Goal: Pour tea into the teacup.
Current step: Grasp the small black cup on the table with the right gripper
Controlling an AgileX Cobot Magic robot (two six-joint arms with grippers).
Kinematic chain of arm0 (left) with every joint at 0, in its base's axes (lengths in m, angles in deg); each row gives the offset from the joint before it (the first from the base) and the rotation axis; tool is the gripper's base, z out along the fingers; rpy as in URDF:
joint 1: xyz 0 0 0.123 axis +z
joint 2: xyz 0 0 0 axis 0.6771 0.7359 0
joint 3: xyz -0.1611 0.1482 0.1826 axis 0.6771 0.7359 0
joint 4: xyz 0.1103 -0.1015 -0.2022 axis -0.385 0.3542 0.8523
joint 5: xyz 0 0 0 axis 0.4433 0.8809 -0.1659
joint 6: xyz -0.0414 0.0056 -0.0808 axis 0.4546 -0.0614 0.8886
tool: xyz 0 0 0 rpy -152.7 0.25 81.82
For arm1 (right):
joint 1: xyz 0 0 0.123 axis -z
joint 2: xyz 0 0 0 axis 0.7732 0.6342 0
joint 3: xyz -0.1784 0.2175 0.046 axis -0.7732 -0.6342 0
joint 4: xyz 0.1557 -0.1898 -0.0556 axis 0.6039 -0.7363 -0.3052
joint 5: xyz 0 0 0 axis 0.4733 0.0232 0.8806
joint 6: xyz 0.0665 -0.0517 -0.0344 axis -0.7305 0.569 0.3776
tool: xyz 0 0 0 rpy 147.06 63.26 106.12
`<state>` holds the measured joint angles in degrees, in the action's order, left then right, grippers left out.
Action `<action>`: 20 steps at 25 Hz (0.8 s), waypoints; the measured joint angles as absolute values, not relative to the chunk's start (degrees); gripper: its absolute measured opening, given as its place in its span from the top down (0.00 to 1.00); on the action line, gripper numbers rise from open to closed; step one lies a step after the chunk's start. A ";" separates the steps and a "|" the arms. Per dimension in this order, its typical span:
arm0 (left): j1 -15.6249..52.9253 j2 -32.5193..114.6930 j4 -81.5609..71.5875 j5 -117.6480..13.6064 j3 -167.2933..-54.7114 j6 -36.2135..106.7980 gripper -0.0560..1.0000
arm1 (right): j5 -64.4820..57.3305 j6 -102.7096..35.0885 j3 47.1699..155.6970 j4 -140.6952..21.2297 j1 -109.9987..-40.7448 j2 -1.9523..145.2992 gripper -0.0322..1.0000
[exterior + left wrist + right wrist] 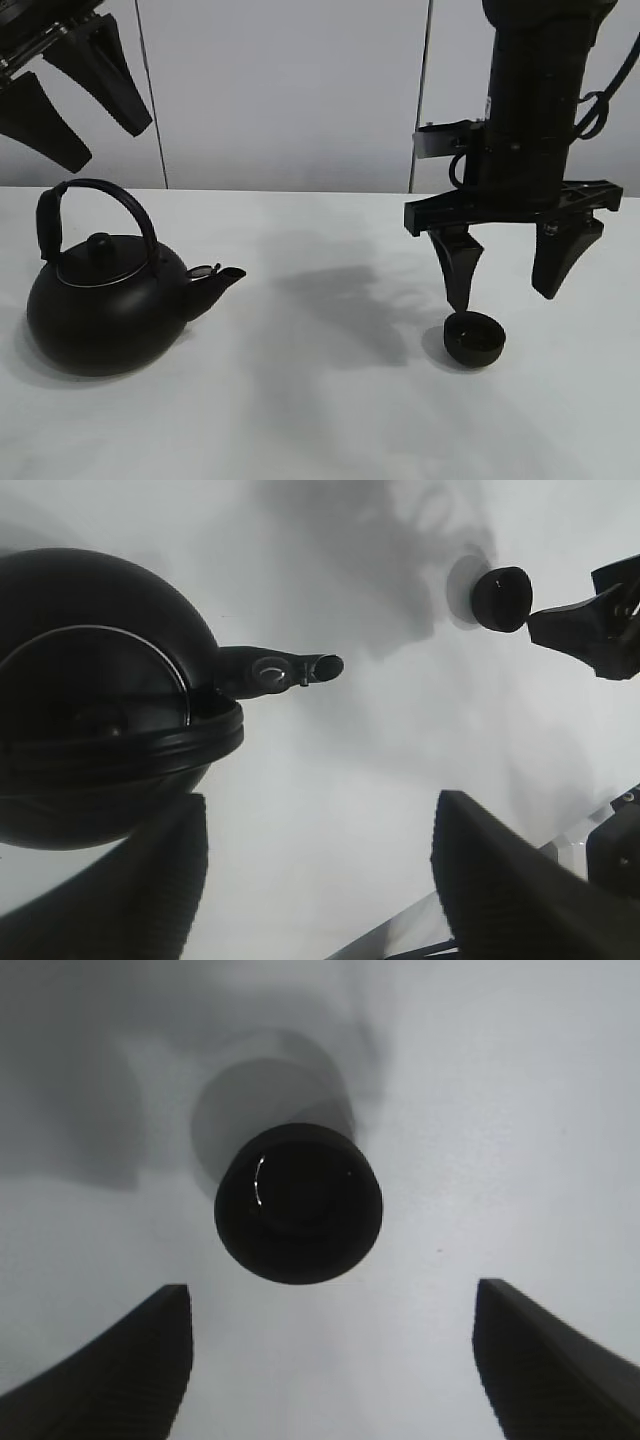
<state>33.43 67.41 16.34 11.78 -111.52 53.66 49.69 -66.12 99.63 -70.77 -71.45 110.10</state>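
Note:
The small matte-black teacup stands upright on the white table at the right; the wrist views show the teacup free of any finger. My right gripper hangs open just above and slightly behind it, fingers pointing down, nothing between them. The big black kettle sits at the left, its spout pointing toward the cup. My left gripper is open and raised high above the kettle's handle, holding nothing.
The white table stretches bare between kettle and cup. A grey panelled wall rises behind the table's far edge. The right arm's finger shows beside the cup in the left wrist view.

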 joint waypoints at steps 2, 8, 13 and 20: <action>33.43 67.41 16.34 11.78 -111.52 53.66 0.50 | 49.69 -66.67 99.68 -71.11 -72.06 111.11 0.45; 33.43 67.41 16.34 11.78 -111.52 53.66 0.50 | 48.38 -67.13 99.68 -71.34 -72.71 112.60 0.45; 33.43 67.41 16.34 11.78 -111.52 53.66 0.50 | 46.52 -67.17 99.68 -71.45 -72.71 114.41 0.45; 33.43 67.41 16.34 11.78 -111.52 53.66 0.50 | 43.43 -67.17 99.68 -71.39 -72.71 117.49 0.45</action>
